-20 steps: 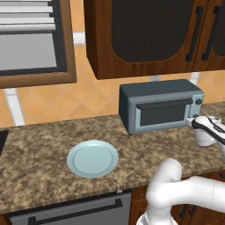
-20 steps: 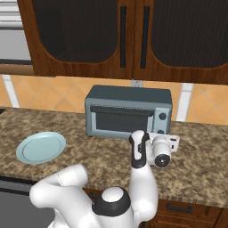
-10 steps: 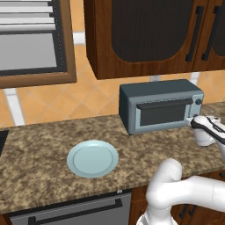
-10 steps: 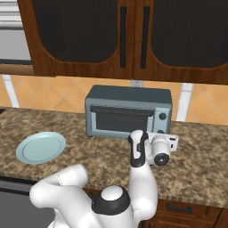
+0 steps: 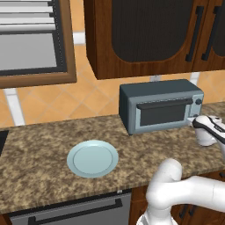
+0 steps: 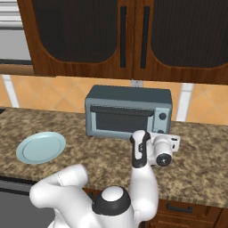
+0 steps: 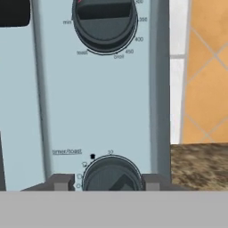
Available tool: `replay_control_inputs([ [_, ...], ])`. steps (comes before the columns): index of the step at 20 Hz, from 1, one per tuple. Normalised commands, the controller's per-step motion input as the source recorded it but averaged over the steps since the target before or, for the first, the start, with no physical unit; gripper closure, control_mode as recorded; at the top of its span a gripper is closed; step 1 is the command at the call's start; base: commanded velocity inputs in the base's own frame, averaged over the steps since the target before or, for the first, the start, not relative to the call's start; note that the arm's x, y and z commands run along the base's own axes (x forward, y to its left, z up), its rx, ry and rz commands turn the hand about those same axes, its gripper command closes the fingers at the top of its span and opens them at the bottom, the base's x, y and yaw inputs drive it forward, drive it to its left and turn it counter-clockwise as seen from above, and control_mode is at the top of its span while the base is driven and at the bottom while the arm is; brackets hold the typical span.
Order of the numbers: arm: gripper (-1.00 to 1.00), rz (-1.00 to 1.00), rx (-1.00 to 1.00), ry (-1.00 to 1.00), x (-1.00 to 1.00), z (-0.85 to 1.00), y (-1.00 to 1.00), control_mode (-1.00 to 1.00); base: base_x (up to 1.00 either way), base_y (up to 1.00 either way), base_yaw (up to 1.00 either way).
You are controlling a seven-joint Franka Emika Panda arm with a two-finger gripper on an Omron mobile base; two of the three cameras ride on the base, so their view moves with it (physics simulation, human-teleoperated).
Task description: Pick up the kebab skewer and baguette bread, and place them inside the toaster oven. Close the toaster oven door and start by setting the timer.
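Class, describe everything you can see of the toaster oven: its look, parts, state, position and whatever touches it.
The boxy blue-grey metal toaster oven stands on the speckled brown stone counter against the orange tiled wall. Its drop-down door, with dark glass and a dark bar handle, is shut. Two black knobs sit down its right side; the lower one is labelled timer/toast. The pincer brackets that knob, a fingertip on each side.

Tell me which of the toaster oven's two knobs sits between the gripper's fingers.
The lower knob, labelled timer/toast; the fingertips flank it. The upper temperature knob sits well above.
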Motion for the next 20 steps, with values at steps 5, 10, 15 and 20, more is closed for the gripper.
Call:
replay_control_inputs([
  [5,1.00,0.00,0.01,0.00,-0.03,0.00,-0.07,-1.00,0.00,0.00,0.00],
  [10,1.00,0.01,0.02,0.00,-0.01,0.00,-0.06,-1.00,0.00,0.00,0.00],
  [15,1.00,0.03,0.01,0.00,0.00,0.00,-0.04,-1.00,0.00,0.00,0.00],
  [20,1.00,0.04,0.01,0.00,0.00,0.00,-0.06,-1.00,0.00,0.00,0.00],
])
